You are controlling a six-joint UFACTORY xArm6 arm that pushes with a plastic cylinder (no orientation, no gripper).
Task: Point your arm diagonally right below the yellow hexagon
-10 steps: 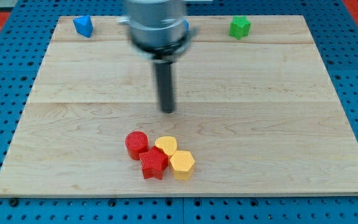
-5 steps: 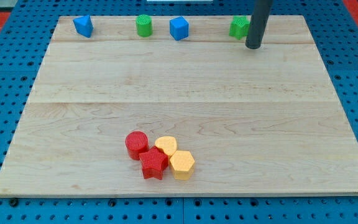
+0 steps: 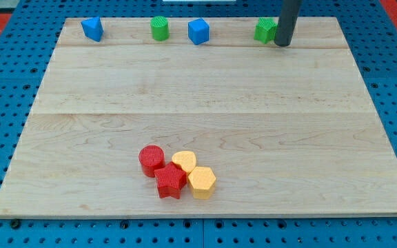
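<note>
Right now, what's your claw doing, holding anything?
No claw, only my tip: holding nothing, at the view's top, beside the green block, far from the yellow hexagon.

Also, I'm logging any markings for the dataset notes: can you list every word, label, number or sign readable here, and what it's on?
None: no text, number or sign is readable in this view.
The wooden board, the blue pegboard beneath it, the blocks such as the yellow hexagon, and my tip beside the green block all look unmarked.
</note>
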